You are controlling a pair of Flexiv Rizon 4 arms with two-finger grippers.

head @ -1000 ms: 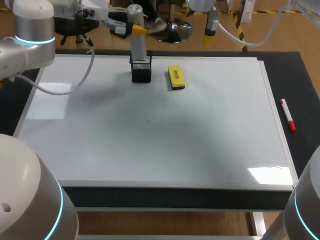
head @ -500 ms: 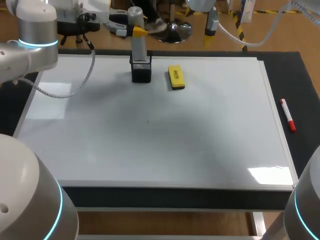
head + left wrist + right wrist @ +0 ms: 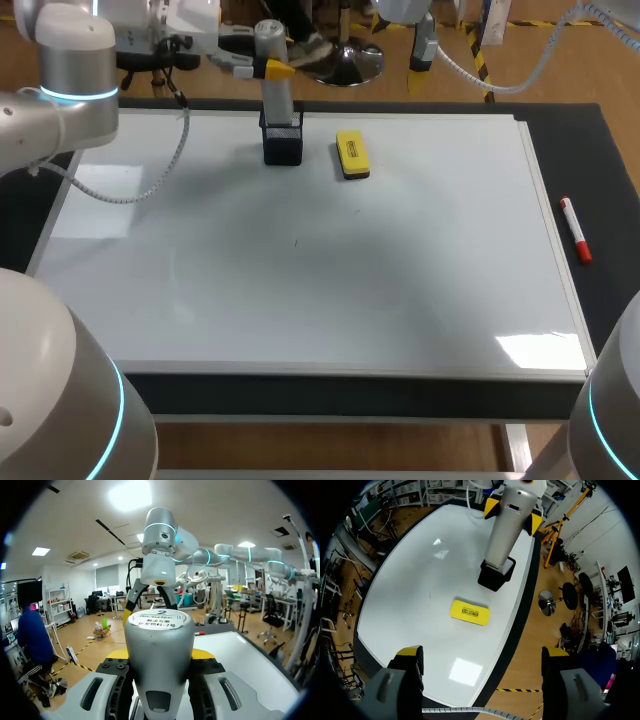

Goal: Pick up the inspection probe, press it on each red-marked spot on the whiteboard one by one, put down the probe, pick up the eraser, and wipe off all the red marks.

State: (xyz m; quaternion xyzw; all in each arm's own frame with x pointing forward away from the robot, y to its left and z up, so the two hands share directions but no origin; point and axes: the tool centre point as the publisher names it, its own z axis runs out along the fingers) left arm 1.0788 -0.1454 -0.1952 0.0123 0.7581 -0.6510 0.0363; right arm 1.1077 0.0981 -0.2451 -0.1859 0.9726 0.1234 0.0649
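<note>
Right now the left gripper (image 3: 160, 653) is closed on the probe (image 3: 277, 98). One yellow tip presses on each side of its round silver body, on the upper part. I think it holds the probe up high because the low part sits inside a little black holder (image 3: 283, 148). The upper part is the only bit it can reach.

The probe stands straight up, so its long way runs up and down. Its flat cap faces the ceiling. Its working end points down into the holder, where I cannot see it. It is being lowered into the holder, so my guess is that putting it down is the job in hand. A straight move down should seat it without tipping the holder.

The holder sits at the far edge of the whiteboard (image 3: 400, 280), a bit left of the middle. Just to its right, close but not touching, the yellow eraser (image 3: 351, 154) lies flat. I think both are kept at the far edge so the big white middle is free for pressing and wiping. I cannot spot any red marks on the board, only a tiny dark speck near the middle. A red pen (image 3: 575, 230) lies on the dark table (image 3: 610, 150), to the right of the board.

The right gripper (image 3: 482, 652) hangs up past the far edge. Its two fingers are wide apart with nothing between them, and it is out of the way.
</note>
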